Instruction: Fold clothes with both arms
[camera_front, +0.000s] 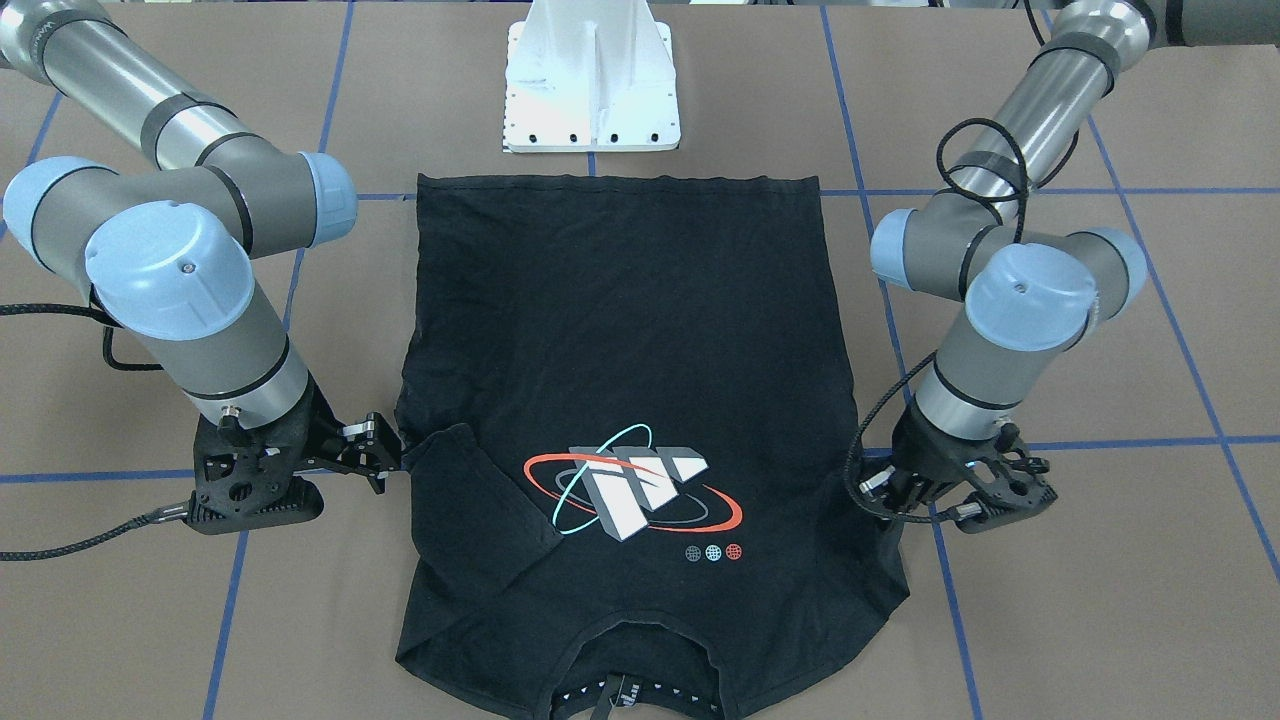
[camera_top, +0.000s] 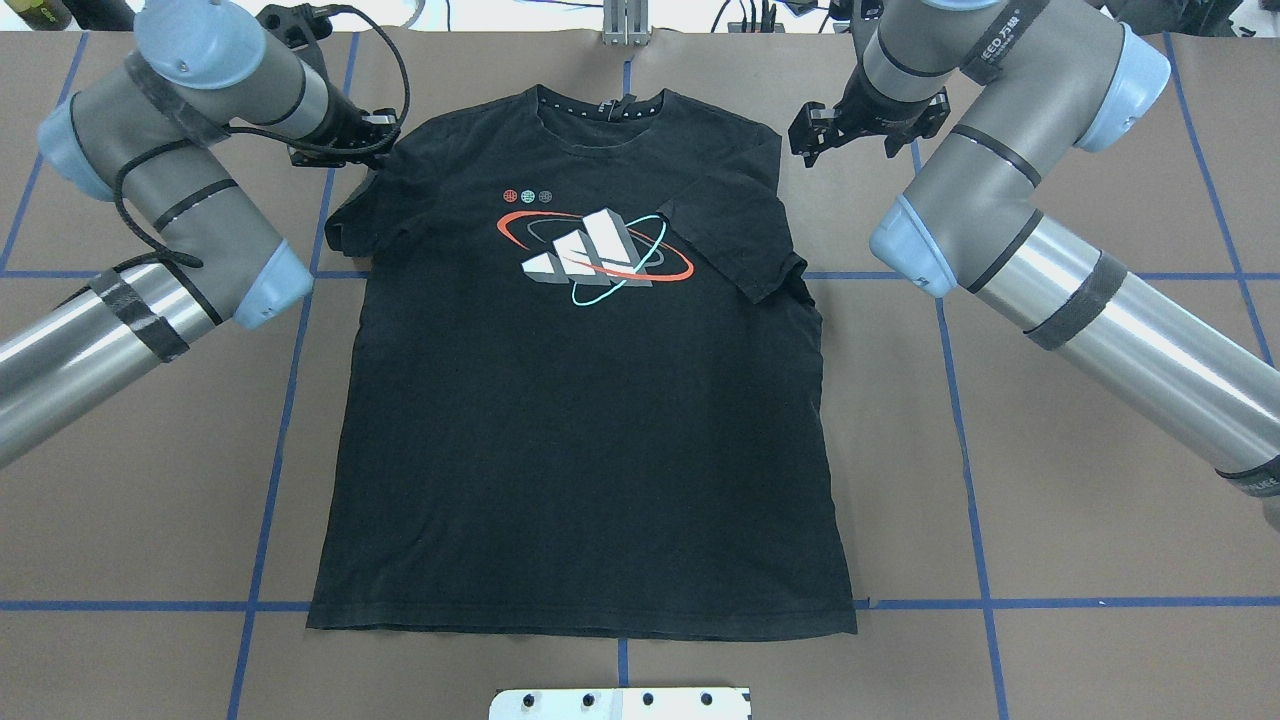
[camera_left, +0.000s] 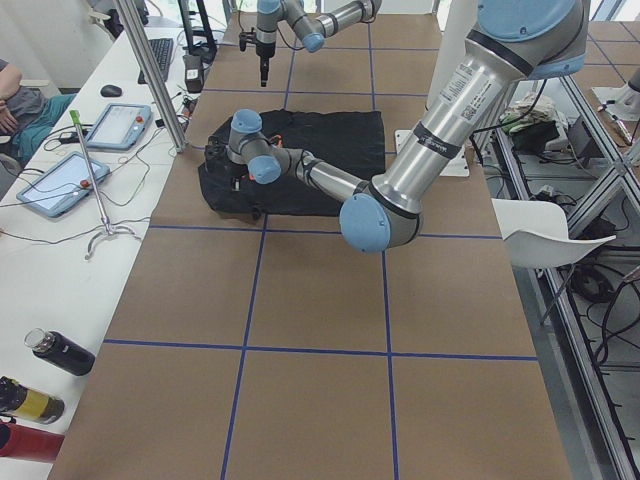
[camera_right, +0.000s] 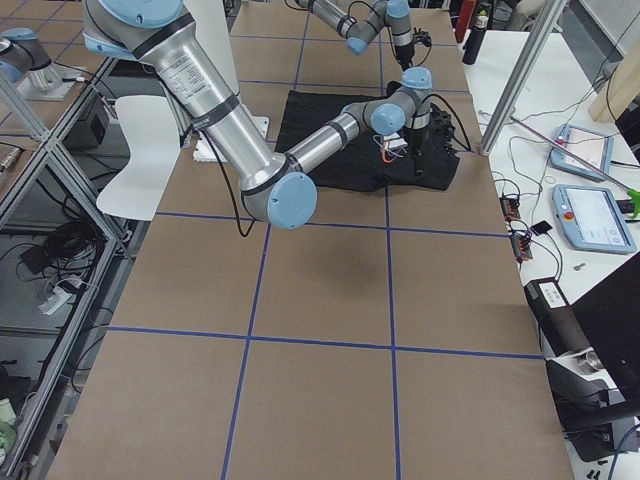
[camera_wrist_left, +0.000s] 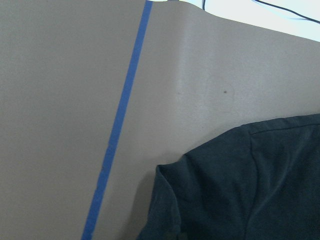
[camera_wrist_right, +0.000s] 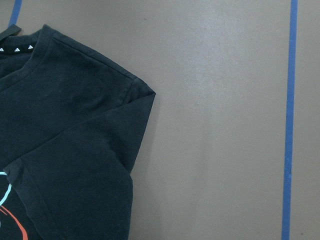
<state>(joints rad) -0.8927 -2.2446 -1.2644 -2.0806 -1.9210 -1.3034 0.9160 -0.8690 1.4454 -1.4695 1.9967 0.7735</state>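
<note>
The black T-shirt (camera_top: 580, 420) lies flat and logo-up on the brown table (camera_top: 1080, 520), its collar on the side far from the robot. One sleeve (camera_top: 735, 245) is folded inward onto the chest beside the red, teal and white logo (camera_top: 595, 255). My right gripper (camera_top: 805, 138) stands open just off that shoulder, and in the front view its fingers (camera_front: 378, 428) sit at the edge of the folded sleeve. At the other shoulder my left gripper (camera_top: 383, 138) touches the shirt's edge and is shut on it. That sleeve (camera_wrist_left: 240, 190) is held up in its fingers.
The white pedestal base (camera_front: 590, 90) stands at the shirt's hem side. Blue tape lines (camera_top: 280, 400) cross the table. A side bench with tablets (camera_left: 60, 185), bottles (camera_left: 55, 352) and a seated person's arm (camera_left: 15, 100) runs along the far edge.
</note>
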